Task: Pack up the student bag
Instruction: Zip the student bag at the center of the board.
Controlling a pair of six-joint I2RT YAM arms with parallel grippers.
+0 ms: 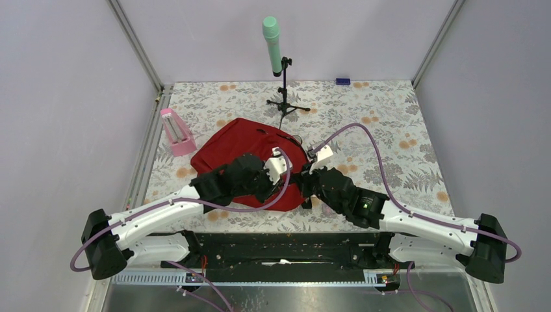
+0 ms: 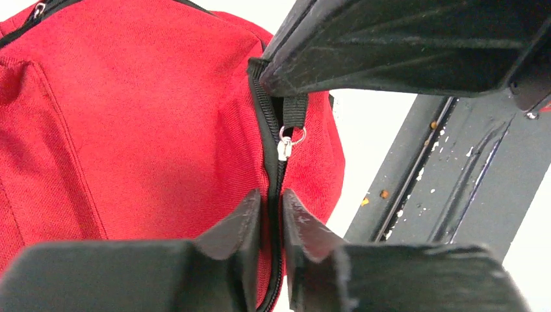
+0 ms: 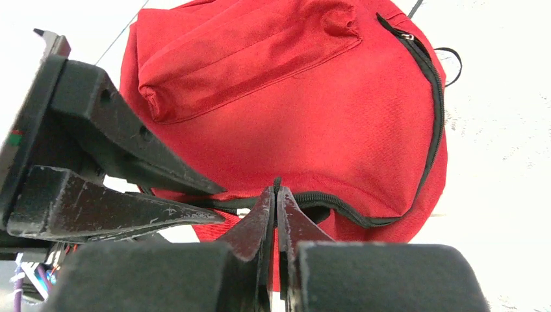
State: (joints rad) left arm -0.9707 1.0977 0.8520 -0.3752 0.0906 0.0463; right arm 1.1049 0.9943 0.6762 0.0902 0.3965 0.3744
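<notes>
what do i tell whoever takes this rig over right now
Claws: the left claw is nearly closed astride the zipper line, grip not confirmed. The right claw is shut on the zipper pull tab.
Things: the student bag lies mid table, both claws at its near edge.
Done: pull tab is gripped. Contents cannot be seen.
Left: probably steady the bag with the left claw and run the zip; which way is unclear.
</notes>
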